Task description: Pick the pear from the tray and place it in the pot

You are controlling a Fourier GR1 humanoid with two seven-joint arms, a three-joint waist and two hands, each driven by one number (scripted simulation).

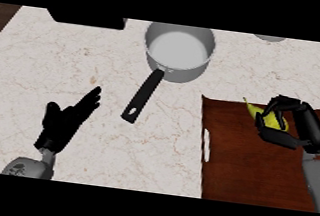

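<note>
The right robot hand (pixel 306 125) is at the far edge of the tray (pixel 252 166), which lies at the counter's (pixel 64 63) right edge. Its fingers are curled round the yellow pear (pixel 253 110), though whether the pear touches the tray cannot be told. The pot (pixel 184 72) stands at the middle of the counter's far edge, well apart from the pear, with its black handle (pixel 142 95) pointing toward the near edge. The left robot hand (pixel 65 118) rests near the counter's near left corner, fingers straight and apart, holding nothing.
</note>
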